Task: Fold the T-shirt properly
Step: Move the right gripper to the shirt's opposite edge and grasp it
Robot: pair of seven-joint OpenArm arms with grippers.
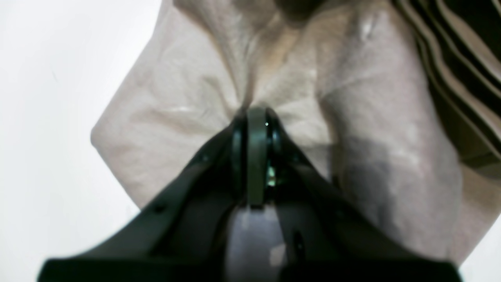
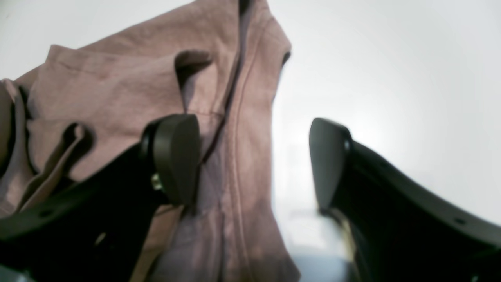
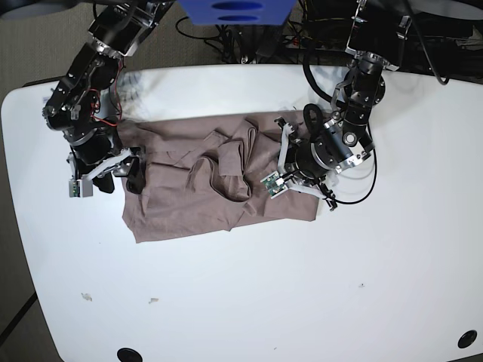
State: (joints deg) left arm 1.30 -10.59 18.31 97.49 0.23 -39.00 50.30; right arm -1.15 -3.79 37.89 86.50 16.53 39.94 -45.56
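The T-shirt (image 3: pixel 204 188) lies crumpled across the middle of the white table (image 3: pixel 377 264), spread roughly sideways with its neckline and a loose loop of fabric bunched near the centre, so the job looks to be at its start: getting the garment laid out flat before any real fold can be made. The left gripper (image 1: pixel 256 113), on the right of the base view, has its jaws pressed together on a pinch of the cloth, and the fabric gathers into radiating creases at the pinch point. The right gripper (image 2: pixel 254 160) sits at the opposite edge of the shirt with its jaws standing wide; one pad (image 2: pixel 176 156) lies over the fabric beside a seam, the other is over bare table, and nothing is held between them (whether the pad actually touches the cloth is hard to tell). The next move, as I judge it, calls for the right gripper to close on that hem edge so both arms can pull the shirt taut and smooth the bunched middle.
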